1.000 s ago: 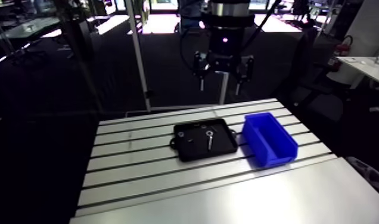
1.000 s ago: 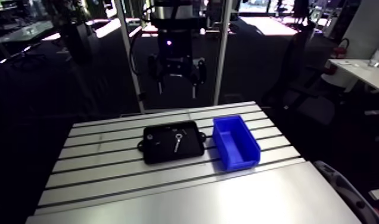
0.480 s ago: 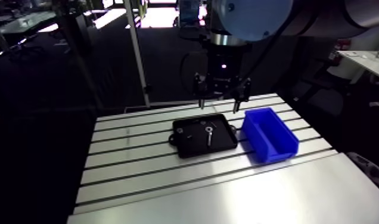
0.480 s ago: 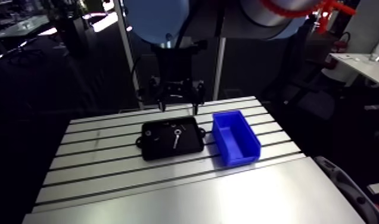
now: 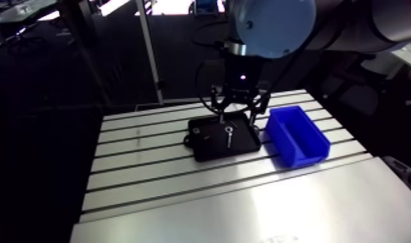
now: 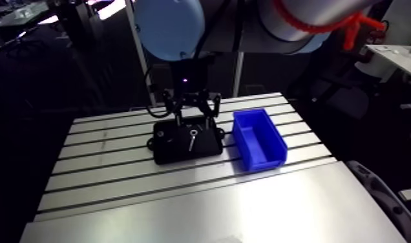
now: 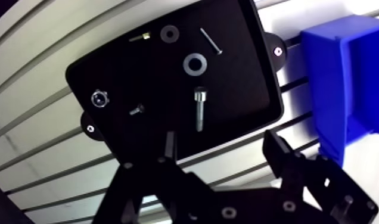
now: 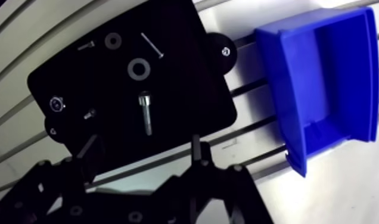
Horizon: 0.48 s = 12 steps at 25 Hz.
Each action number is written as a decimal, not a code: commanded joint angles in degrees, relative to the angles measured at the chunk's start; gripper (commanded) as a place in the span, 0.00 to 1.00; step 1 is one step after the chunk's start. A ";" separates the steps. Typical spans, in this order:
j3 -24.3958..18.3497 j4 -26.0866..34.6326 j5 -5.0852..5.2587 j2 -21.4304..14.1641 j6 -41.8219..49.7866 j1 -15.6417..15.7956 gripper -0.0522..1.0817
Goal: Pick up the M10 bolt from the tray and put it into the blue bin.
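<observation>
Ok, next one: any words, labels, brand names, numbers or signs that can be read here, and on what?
None can be read.
The black tray, the blue bin and the M10 bolt show no lettering in either view.
The gripper is too dark to tell whether it carries any mark.

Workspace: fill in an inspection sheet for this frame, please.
Surface: slotted aluminium table, carrying the black tray and the blue bin beside it.
Job's things: M10 bolt lying flat in the black tray; nothing visible inside the blue bin.
Clutter: large washer, small washer, thin screw, small screw and round fitting share the tray.
Grippers: the gripper is open over the tray's edge, holding nothing.
Cables: black cables along the arm down to the gripper.
Surroundings: desks, chairs and glass partitions around the table.
</observation>
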 commanded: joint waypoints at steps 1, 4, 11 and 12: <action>1.62 -2.05 0.00 1.40 -1.12 0.08 0.31; 2.24 -2.84 0.00 2.02 -1.56 0.08 0.34; 2.59 -3.63 0.00 2.63 -1.74 0.25 0.38; 2.59 -3.63 -0.09 2.72 -2.00 0.25 0.38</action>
